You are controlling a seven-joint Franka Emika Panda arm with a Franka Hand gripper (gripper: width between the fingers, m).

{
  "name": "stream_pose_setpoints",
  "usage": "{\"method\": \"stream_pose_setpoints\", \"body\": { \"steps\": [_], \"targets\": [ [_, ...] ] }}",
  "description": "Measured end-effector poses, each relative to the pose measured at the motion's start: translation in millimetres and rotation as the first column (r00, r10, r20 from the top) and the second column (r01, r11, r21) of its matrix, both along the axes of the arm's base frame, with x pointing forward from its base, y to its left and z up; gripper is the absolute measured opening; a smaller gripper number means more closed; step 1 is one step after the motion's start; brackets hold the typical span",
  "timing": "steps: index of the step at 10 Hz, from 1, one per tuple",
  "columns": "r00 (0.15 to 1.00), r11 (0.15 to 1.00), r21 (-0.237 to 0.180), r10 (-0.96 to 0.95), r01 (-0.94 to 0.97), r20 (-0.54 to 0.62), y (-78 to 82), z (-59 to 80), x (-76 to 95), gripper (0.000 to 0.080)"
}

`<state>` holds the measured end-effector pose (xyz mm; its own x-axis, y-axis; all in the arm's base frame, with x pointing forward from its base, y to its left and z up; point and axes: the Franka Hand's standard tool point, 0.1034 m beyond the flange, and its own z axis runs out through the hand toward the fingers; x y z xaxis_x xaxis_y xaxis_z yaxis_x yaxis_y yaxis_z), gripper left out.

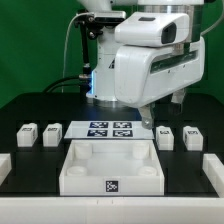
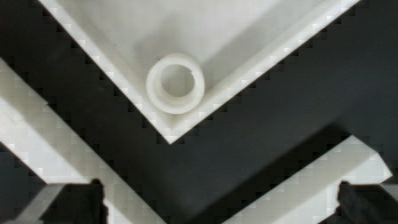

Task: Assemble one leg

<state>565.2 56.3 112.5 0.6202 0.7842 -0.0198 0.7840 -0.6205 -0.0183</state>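
Note:
Four small white legs with tags lie on the black table in the exterior view: two at its left [image 1: 27, 134] [image 1: 52, 131] and two at its right [image 1: 165, 136] [image 1: 190, 134]. The large white tray-shaped piece [image 1: 70, 170] sits at the front centre. My gripper [image 1: 149, 121] hangs near the tray's front right corner, close to the white block at the right edge. In the wrist view a corner of the tray [image 2: 222, 45] with a round socket [image 2: 175, 82] lies below my gripper [image 2: 214, 205]. The fingertips [image 2: 63, 200] are wide apart and hold nothing. No leg shows in the wrist view.
The marker board [image 1: 110, 128] lies behind the tray. White raised blocks stand at the table's left edge [image 1: 5, 166] and right edge [image 1: 214, 170]. The arm's white body fills the upper middle of the exterior view. Cables hang at the back.

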Motion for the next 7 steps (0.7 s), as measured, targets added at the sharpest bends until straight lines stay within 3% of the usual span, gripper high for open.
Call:
{"method": "stream_pose_setpoints", "body": {
  "steps": [3,5,7],
  "targets": [
    [0.992,0.992,0.002,0.126,-0.126,0.002,-1.9,-2.1,-3.0,0.065],
    [0.893,0.893,0.003,0.449,-0.45,0.022,-24.9,-17.9,-59.0,0.065],
    [0.758,0.758,0.019,0.652,-0.652,0.013,-53.6,-42.1,-106.7,0.065]
  ]
}}
